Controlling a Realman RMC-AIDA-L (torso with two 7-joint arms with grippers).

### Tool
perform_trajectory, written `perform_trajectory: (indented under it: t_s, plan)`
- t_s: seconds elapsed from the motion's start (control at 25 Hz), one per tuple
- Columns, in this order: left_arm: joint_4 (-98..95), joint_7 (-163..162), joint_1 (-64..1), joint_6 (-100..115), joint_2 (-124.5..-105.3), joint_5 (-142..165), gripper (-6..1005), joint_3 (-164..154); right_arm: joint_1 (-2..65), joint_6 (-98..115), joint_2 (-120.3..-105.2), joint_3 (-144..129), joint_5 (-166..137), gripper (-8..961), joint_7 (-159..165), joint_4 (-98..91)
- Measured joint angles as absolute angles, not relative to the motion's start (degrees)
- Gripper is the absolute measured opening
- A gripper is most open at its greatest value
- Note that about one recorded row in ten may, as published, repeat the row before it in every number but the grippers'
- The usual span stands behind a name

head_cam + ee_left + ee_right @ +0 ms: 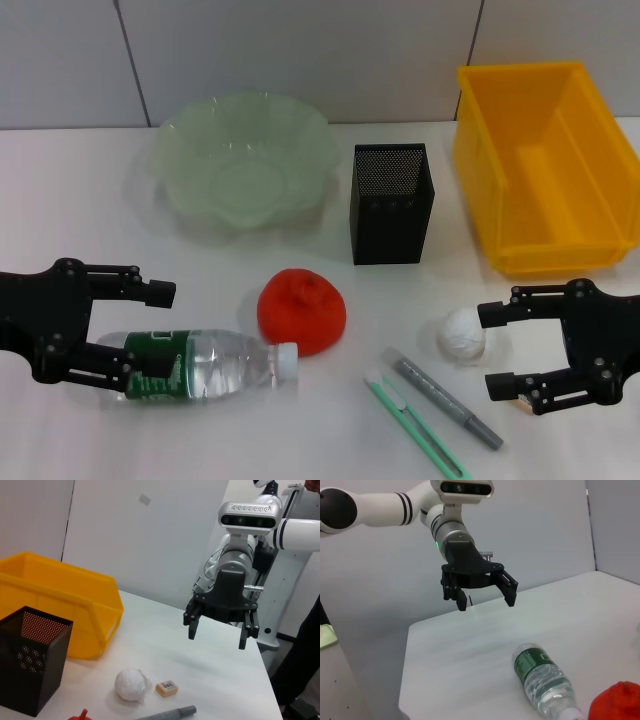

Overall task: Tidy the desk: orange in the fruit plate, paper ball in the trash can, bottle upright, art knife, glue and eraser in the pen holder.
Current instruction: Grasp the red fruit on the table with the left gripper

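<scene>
The bottle (200, 365) lies on its side at the front left, white cap toward the orange (302, 310). My left gripper (145, 332) hovers open over the bottle's base end, and shows as the left gripper (485, 592) above the table behind the bottle (545, 680). My right gripper (493, 349) is open just right of the paper ball (462, 335). The eraser (166, 688) lies beside the paper ball (131, 685), below the right gripper (216, 630). The grey glue (445, 397) and the green art knife (415, 425) lie at the front.
The green glass fruit plate (240, 165) stands at the back left. The black mesh pen holder (390, 200) is at the centre back. The yellow trash can (545, 165) is at the back right, against the wall.
</scene>
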State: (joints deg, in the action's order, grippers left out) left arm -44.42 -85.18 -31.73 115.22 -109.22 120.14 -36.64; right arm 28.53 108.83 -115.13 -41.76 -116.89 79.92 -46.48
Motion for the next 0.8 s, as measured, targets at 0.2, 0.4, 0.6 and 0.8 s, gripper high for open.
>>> perform_trajectory:
  t_s: [0.2,0.4,0.6,0.8]
  plan:
    - [-44.5,-85.2,-31.7,115.2,-109.24,120.1,816,-36.7,28.5,108.8,-115.14,-41.7,-116.8,796,79.8,-46.5]
    - [-44.5,-85.1,-31.8,115.2,-109.25,120.1,816,-36.7,28.6,108.8,-115.28,-41.7,-116.8,796,79.8,-46.5]
    - [-44.6,-85.2,-31.7,115.2,-109.25,120.1,816,-36.7,28.6,108.5,-115.31,-41.7,-116.8,796,79.7,-46.5]
    - [-44.6,-85.3,-31.8,115.2,-109.25,120.1,816,-36.7,28.5,108.5,-115.31,-41.7,-116.8,797,79.7,-46.5]
